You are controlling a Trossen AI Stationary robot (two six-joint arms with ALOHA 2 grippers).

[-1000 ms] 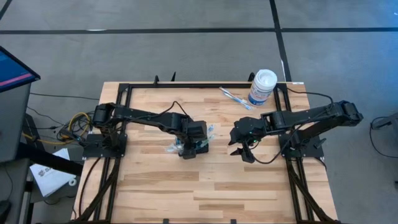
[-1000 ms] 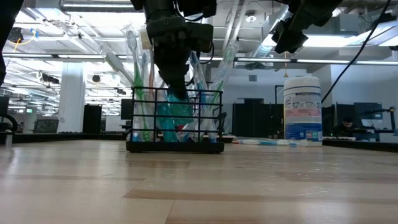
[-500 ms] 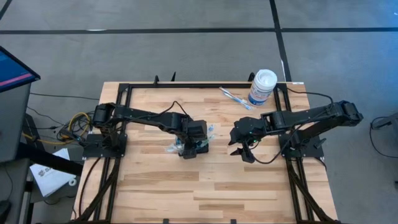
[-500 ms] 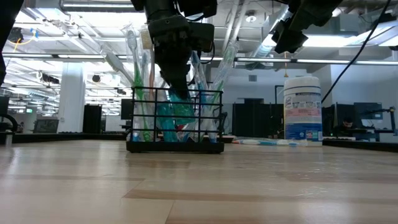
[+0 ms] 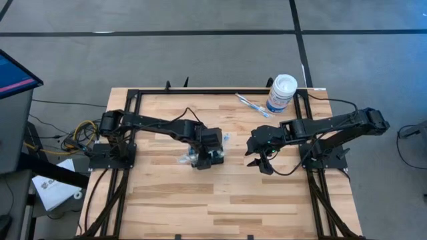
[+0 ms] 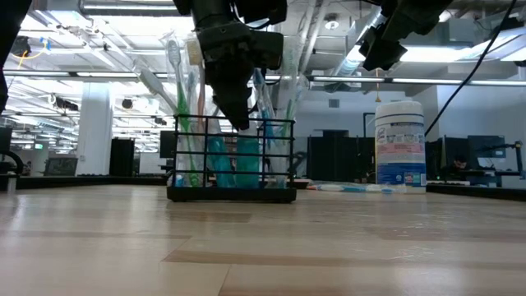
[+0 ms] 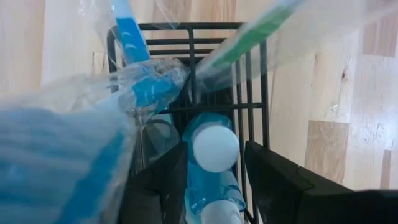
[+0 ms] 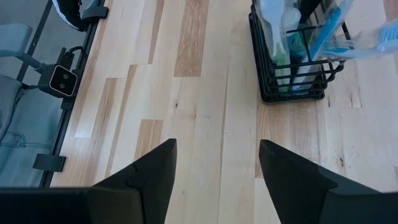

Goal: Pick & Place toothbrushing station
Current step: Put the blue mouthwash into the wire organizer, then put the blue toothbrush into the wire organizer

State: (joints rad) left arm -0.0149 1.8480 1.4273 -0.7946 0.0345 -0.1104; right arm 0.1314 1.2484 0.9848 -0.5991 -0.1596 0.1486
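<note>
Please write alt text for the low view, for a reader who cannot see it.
A black wire holder full of toothbrushes stands on a wooden table, with the left gripper over it. A white canister stands to the right.

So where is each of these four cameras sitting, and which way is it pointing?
High view: above the table, looking straight down; both arms show, the left gripper over the toothbrushing station, the right gripper apart.
Low view: at tabletop height, looking level across at the station and white canister; arms enter from above.
Left wrist view: on the left arm, looking into the station past its own fingers.
Right wrist view: on the right arm, looking down at the wooden table.
All four share the station.
</note>
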